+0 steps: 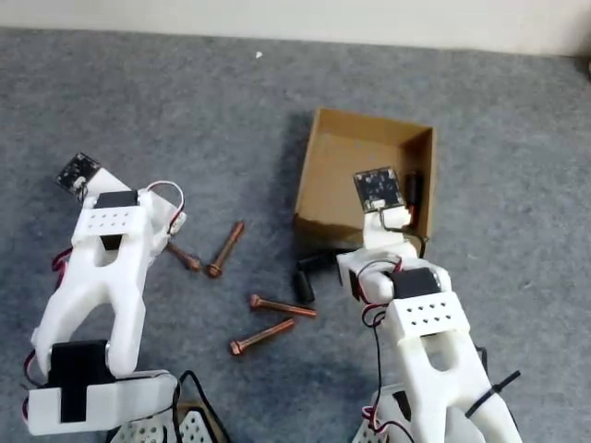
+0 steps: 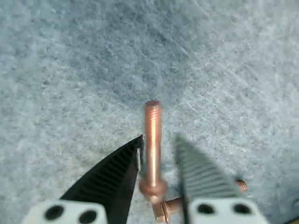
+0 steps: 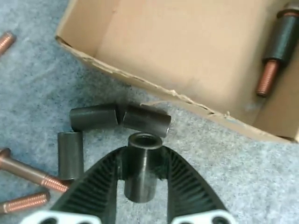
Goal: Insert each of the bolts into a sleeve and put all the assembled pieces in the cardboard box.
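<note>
Right gripper (image 3: pixel 143 150): jaws clamped on a black sleeve (image 3: pixel 141 175), just outside the front wall of the cardboard box (image 3: pixel 187 51). Left gripper (image 2: pixel 159 138): jaws apart, straddling a copper bolt (image 2: pixel 152 140) on the grey carpet (image 2: pixel 70 70), with one finger against its shank. One assembled piece (image 3: pixel 279 44) lies inside the box. Three loose sleeves (image 3: pixel 93 116) lie on the carpet near the box wall.

Bolts (image 1: pixel 282 306) lie left of the cardboard box (image 1: pixel 310 166), sleeves (image 1: pixel 304 284) just before it.
</note>
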Action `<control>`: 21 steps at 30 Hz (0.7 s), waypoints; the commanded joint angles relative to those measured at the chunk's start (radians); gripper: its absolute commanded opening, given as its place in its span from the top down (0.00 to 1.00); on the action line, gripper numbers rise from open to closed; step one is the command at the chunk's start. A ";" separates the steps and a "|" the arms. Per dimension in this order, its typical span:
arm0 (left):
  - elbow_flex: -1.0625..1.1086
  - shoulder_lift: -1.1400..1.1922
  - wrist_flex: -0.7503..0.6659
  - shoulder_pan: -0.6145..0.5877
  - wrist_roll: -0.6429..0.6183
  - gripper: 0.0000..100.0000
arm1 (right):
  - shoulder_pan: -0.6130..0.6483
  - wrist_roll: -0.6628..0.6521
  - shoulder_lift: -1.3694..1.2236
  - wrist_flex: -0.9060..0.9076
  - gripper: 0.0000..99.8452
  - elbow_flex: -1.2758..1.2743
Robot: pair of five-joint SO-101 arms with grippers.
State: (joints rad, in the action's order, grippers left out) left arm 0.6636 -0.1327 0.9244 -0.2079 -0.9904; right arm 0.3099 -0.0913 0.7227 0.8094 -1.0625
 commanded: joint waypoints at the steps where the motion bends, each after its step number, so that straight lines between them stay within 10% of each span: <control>1: -0.016 -0.018 -0.014 0.016 0.064 0.74 | -0.012 -0.009 0.038 -0.027 0.99 0.008; 13: -0.047 -0.222 -0.014 0.012 0.571 0.99 | -0.012 -0.009 0.039 -0.027 0.99 0.008; 21: -0.016 -0.278 -0.014 0.018 1.247 0.95 | -0.012 -0.009 0.041 -0.027 0.99 0.008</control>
State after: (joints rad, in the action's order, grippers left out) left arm 0.6636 -0.3782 0.9244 -0.2079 -0.0100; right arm 0.3099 -0.0913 0.7227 0.8094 -1.0625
